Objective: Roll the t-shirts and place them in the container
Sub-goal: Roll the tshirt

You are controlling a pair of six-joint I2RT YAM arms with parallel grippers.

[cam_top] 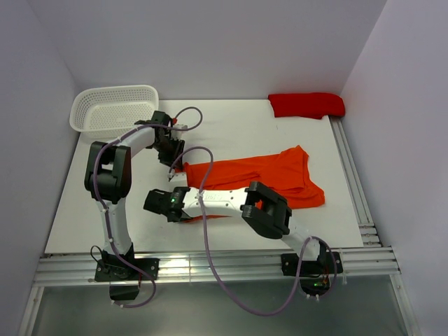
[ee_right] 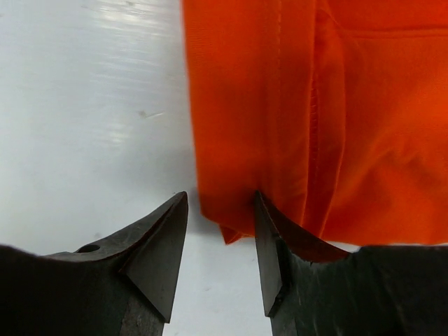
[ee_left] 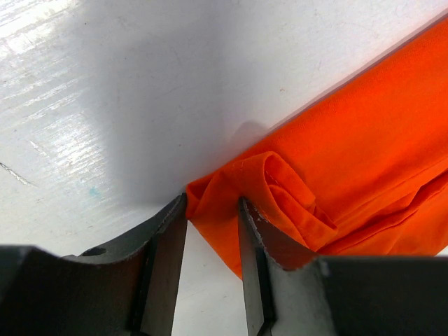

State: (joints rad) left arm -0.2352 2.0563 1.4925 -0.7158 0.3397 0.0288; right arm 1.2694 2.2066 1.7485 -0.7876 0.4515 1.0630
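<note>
orange t-shirt (cam_top: 266,175): laid flat as a long folded strip, to the right of the white basket (cam_top: 80,115) and nearer the arm bases
long axis: run left to right, one short end turned toward the basket
red t-shirt (cam_top: 306,105): bunched well to the right of the basket, along the same far edge of the table (cam_top: 231,133); not touched by either arm
left gripper (ee_left: 213,203): set at the corner of the basket-side end that lies closer to the basket; jaws part open around a bunched fold of that corner, cloth touching both fingers
right gripper (ee_right: 220,199): set at the other corner of that end, farther from the basket; jaws spread, straddling the cloth edge, nothing pinched
key relation: the whole strip is stretched away from both sets of jaws, on the side opposite the basket; a roll is judged to have to travel that way, along the long axis
nearer arm: neither, one corner each
basket: no shirt is seen in it
</note>
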